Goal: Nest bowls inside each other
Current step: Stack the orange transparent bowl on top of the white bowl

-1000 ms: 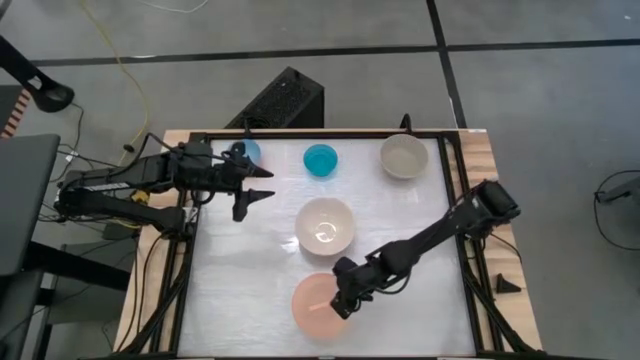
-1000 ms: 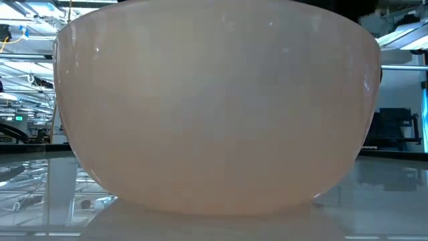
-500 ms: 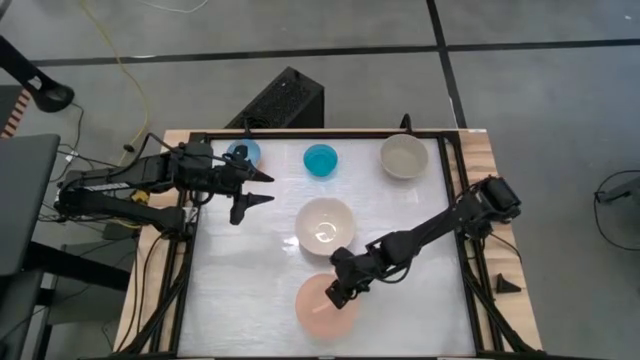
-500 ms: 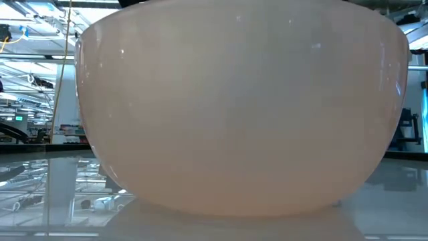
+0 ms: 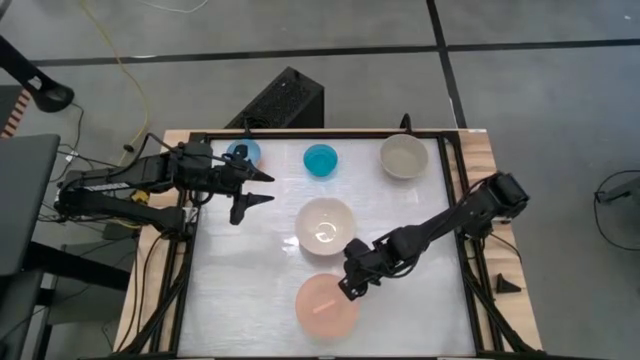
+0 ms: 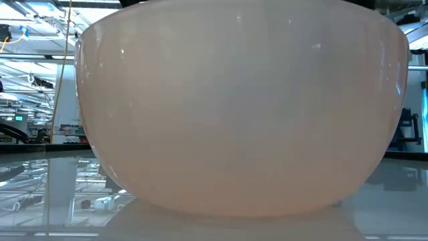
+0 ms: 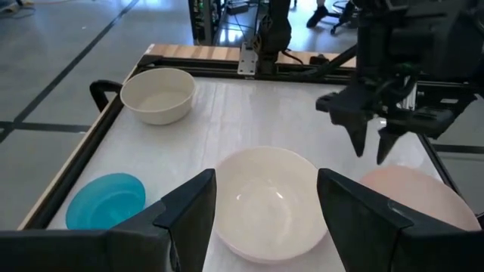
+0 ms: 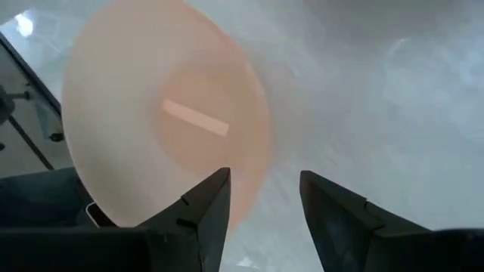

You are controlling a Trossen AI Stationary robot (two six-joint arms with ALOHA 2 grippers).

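So the right gripper point(image 5: 348, 289) was lining up to grip the salmon-pink bowl point(image 5: 326, 305). A second earlier it was hanging right over that bowl's rim; here it sat just beside the rim, on the side toward the pale pinkish-white bowl point(image 5: 325, 225). Its fingers were spread apart with nothing between them, a touch narrower than a moment before. The pink bowl itself had slid a bit along the table point(image 5: 240, 290) toward the right and then stopped, upright and free.

The left gripper point(image 5: 256, 186) hadn't budged, parked near the far left corner close to the light blue bowl point(image 5: 243, 152), fingers wide and empty.

The turquoise bowl point(image 5: 321, 159) and grey-beige bowl point(image 5: 404, 156) sat along the far edge, all five well apart. Nothing was nested yet, so this looked like the right arm repositioning the big bowl before any stacking started.
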